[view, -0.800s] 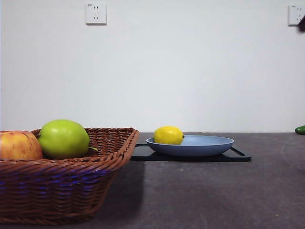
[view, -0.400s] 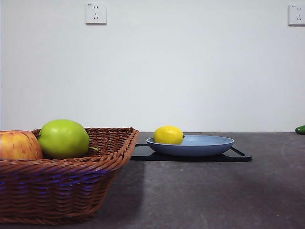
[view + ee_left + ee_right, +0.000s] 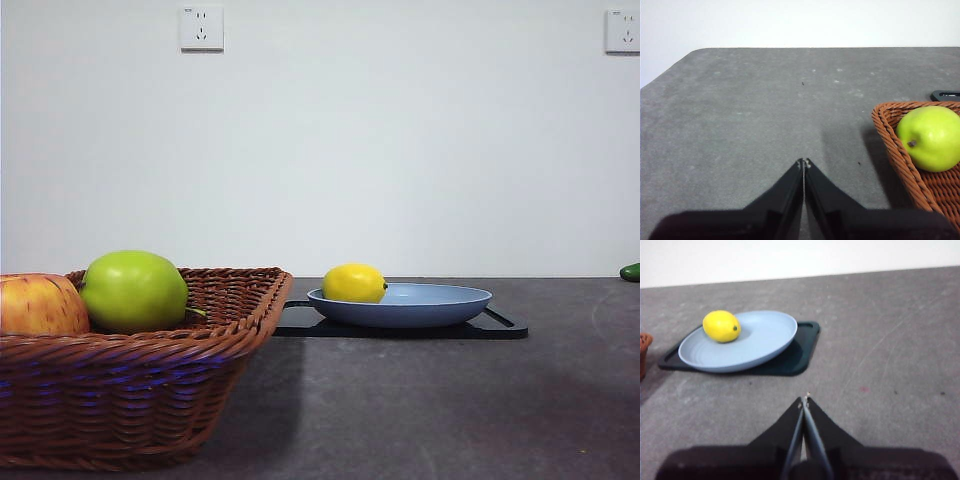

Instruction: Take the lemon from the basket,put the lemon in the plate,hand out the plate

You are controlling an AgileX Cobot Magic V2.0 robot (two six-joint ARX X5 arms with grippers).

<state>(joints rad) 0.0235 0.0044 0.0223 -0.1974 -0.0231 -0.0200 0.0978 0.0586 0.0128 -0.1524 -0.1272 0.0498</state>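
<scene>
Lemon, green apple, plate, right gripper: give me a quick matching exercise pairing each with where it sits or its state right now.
Column 1:
1. lemon
2. green apple
3. plate
4. right gripper

Column 2:
A. in the basket
B. on the black tray
C. shut, holding nothing, over bare table
D. in the plate, near its rim

Pairs: 1-D, 2-A, 3-B, 4-C

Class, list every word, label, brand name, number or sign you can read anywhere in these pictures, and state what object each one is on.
None can be read.
White wall socket plate: tiny grey mark at its top left corner, too small to read.
Second white wall socket plate: similar tiny mark, too small to read.
Small yellow lemon, light blue round plate, brown woven wicker basket: no text.
</scene>
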